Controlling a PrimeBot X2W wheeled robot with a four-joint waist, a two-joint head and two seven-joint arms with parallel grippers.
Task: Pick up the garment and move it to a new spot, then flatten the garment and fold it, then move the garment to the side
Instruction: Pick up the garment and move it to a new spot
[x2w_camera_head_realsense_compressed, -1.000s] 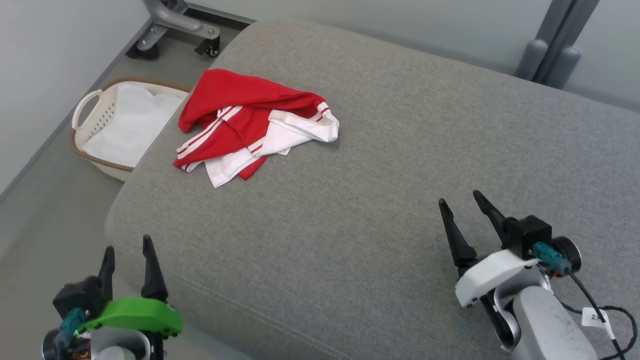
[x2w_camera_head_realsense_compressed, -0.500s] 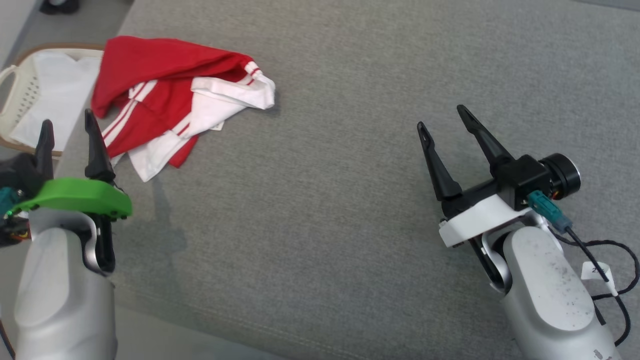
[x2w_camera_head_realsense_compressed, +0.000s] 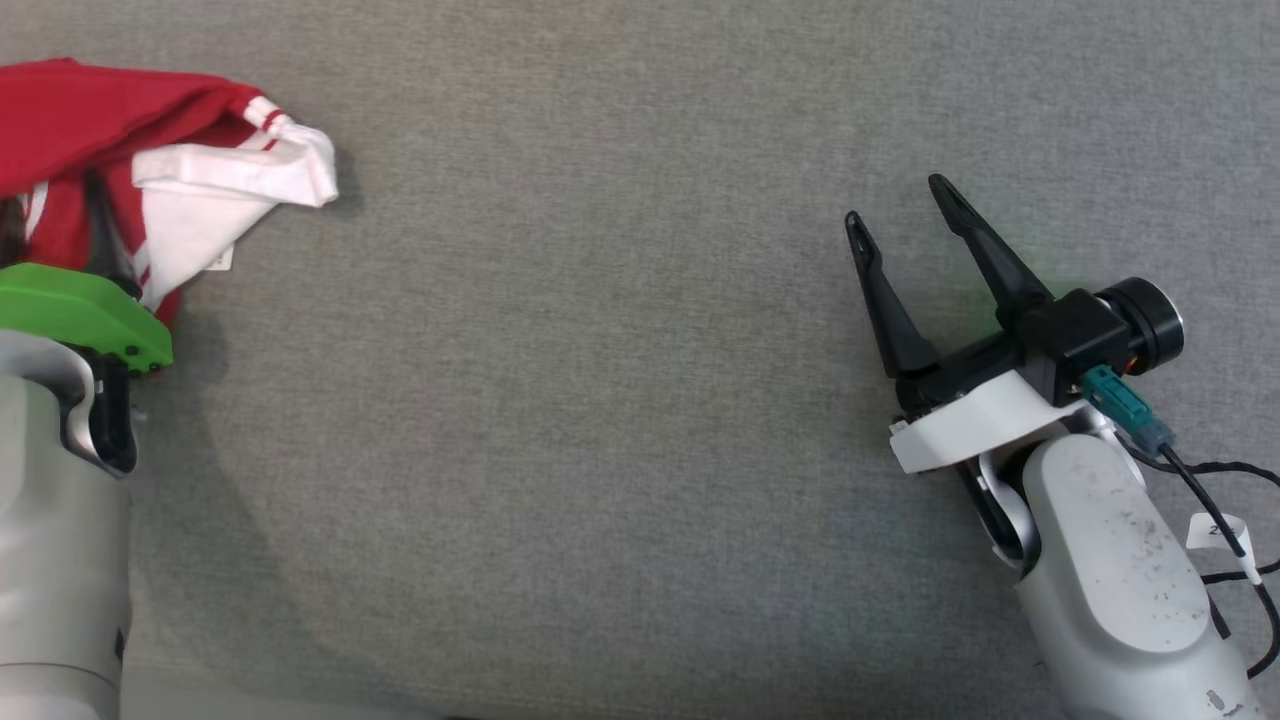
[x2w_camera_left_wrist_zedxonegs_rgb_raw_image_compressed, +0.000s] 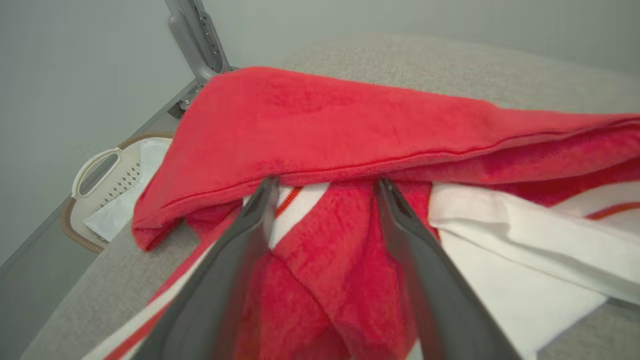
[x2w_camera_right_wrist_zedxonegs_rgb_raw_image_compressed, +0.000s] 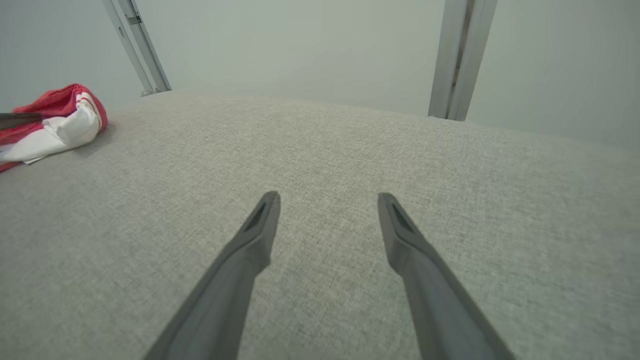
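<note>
"Grey woven cushion (x2w_camera_head_realsense_compressed: 620, 420), was that what everything sat on?"

"Yes, a broad padded surface with a rounded far edge, its cloth flat and unwrinkled. A pale grey-green wall (x2w_camera_right_wrist_zedxonegs_rgb_raw_image_compressed: 300, 45) stood behind it, with 1 upright metal post (x2w_camera_right_wrist_zedxonegs_rgb_raw_image_compressed: 462, 55) at the back and 1 slanted strut (x2w_camera_right_wrist_zedxonegs_rgb_raw_image_compressed: 137, 45) toward the garment's end."

"Where was the garment (x2w_camera_head_realsense_compressed: 190, 180)?"

"Crumpled at the cushion's left end in the head view. It was red terry-looking cloth with white panels and stripes, and 1 white fold stuck out to the right. Beyond that corner, down on the floor (x2w_camera_left_wrist_zedxonegs_rgb_raw_image_compressed: 30, 280), a cream basket (x2w_camera_left_wrist_zedxonegs_rgb_raw_image_compressed: 102, 175) with a brown rim held something white."

"And the left gripper (x2w_camera_left_wrist_zedxonegs_rgb_raw_image_compressed: 326, 186)?"

"Its 2 fingers stood spread, their tips pushed up to a red fold with red-and-white cloth lying between them. Nothing was pinched. A green cover (x2w_camera_head_realsense_compressed: 80, 310) sat on its wrist."

"The right gripper (x2w_camera_head_realsense_compressed: 895, 200)?"

"Also spread wide and empty, low over bare cushion, well apart from the garment. A black cable (x2w_camera_head_realsense_compressed: 1175, 462) with a small white tag trailed by its forearm."
</note>
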